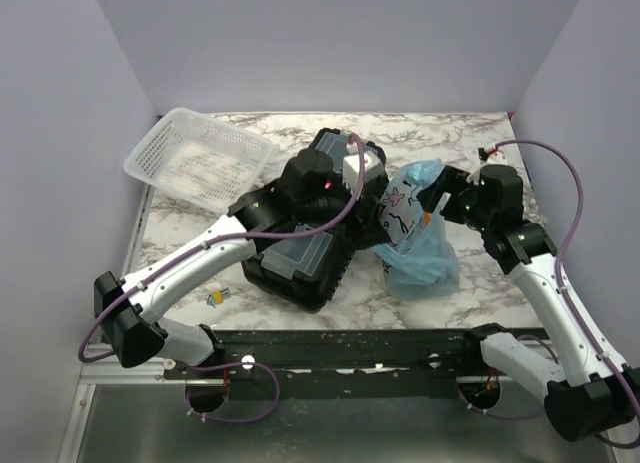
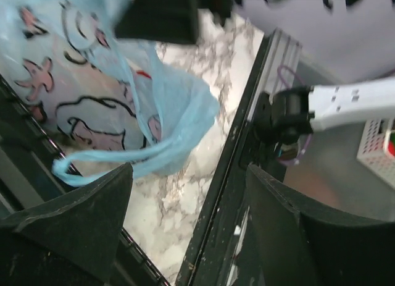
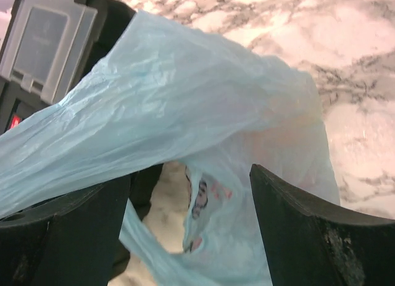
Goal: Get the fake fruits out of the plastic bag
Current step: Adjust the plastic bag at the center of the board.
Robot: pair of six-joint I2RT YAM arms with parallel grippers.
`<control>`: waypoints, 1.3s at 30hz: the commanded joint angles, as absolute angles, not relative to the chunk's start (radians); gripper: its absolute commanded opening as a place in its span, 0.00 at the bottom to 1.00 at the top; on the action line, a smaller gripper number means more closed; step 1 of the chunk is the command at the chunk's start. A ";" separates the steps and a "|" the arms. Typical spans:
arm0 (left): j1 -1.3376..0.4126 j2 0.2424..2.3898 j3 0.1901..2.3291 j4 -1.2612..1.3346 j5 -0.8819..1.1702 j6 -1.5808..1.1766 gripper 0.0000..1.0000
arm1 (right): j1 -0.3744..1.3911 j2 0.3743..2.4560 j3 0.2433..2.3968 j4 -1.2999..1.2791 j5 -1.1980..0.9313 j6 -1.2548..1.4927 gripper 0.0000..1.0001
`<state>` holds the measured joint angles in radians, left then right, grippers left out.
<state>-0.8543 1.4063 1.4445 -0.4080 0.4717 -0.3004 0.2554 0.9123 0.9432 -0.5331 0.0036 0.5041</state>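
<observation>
The light-blue plastic bag (image 1: pixel 415 233) with its pink cartoon print lies on the marble, leaning against a black toolbox (image 1: pixel 300 255). The fake fruits are hidden inside it; only an orange patch (image 1: pixel 428 220) shows through the film. My left gripper (image 2: pixel 188 206) is open beside the bag (image 2: pixel 92 113), with some of the bag's film and the marble in view between its fingers. My right gripper (image 3: pixel 188 218) hangs open over the bag (image 3: pixel 203 94). Loose film sags between its fingers, and they are not closed on it.
The toolbox (image 3: pixel 49 33) sits just left of the bag, under my left arm. A white mesh basket (image 1: pixel 195 158) stands tilted at the back left. A tiny yellow-blue item (image 1: pixel 217 296) lies near the front rail (image 1: pixel 350 338).
</observation>
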 commanded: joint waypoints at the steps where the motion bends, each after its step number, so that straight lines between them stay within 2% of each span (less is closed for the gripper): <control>1: -0.960 1.290 1.277 -0.267 0.363 -0.198 0.74 | 0.258 1.010 0.978 -0.358 0.007 0.428 0.83; 4: -1.015 1.216 1.159 -0.200 0.288 -0.209 0.74 | 0.258 1.066 1.000 -0.271 -0.069 0.377 0.81; 8: -1.084 1.097 0.956 -0.037 0.152 -0.299 0.74 | 0.258 1.076 1.010 -0.202 -0.007 0.342 0.77; 10: -1.136 1.063 0.891 0.028 0.079 -0.318 0.74 | 0.258 1.083 1.023 -0.191 0.056 0.322 0.70; 12: -1.181 1.062 0.856 0.074 0.014 -0.319 0.75 | 0.257 1.099 1.037 -0.184 0.065 0.301 0.51; 13: -1.195 1.074 0.856 0.083 -0.002 -0.325 0.76 | 0.258 1.107 1.045 -0.183 0.061 0.294 0.36; 15: -1.200 1.113 0.878 0.081 -0.051 -0.367 0.79 | 0.257 1.119 1.057 -0.183 0.061 0.280 0.12; 17: -1.200 1.155 0.915 0.076 -0.101 -0.420 0.80 | 0.258 1.113 1.057 -0.178 0.061 0.270 0.04; 20: -1.199 1.219 0.986 0.035 -0.195 -0.512 0.87 | 0.258 1.097 1.055 -0.178 0.068 0.244 0.03; 25: -1.176 1.338 1.163 -0.047 -0.131 -0.576 0.93 | 0.258 1.075 1.046 -0.183 0.062 0.242 0.03; 28: -1.136 1.401 1.238 -0.063 -0.017 -0.596 0.94 | 0.258 1.072 1.042 -0.184 0.046 0.244 0.03; 33: -1.081 1.486 1.359 -0.179 0.040 -0.623 0.93 | 0.258 1.066 1.048 -0.197 0.044 0.247 0.03; 39: -1.070 1.484 1.329 -0.111 0.094 -0.622 0.91 | 0.258 1.067 1.055 -0.201 0.039 0.254 0.03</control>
